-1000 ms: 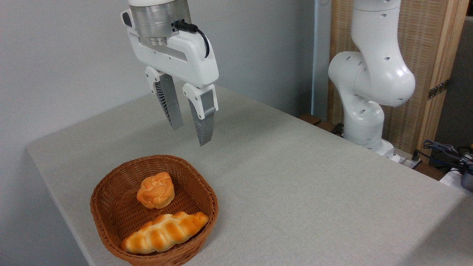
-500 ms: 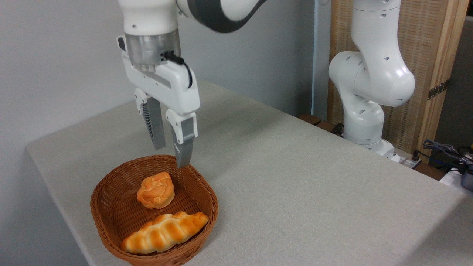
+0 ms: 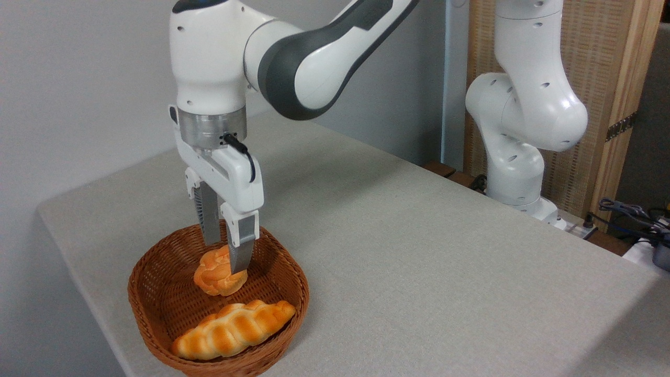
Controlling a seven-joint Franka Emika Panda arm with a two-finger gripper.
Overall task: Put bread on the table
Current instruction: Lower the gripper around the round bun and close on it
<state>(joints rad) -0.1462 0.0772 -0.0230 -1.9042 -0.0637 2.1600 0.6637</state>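
Hand (image 3: 225, 257): fingers parted, pointing straight down, gripping nothing; tips level with the top of the bread.
Bread (image 3: 217, 273): directly under the hand, inside the basket (image 3: 157, 272), one finger in front of its upper right edge.
Loaf (image 3: 233, 329): nearer the camera than the hand, apart from the bread.
Table (image 3: 419, 272): open surface to the hand's right.
Advice: centre over the bun, lower until both fingers flank it, close gently, lift clear of the rim.

The end effector (image 3: 226, 257) has descended into the basket (image 3: 157, 272), straddling the bread (image 3: 217, 275).
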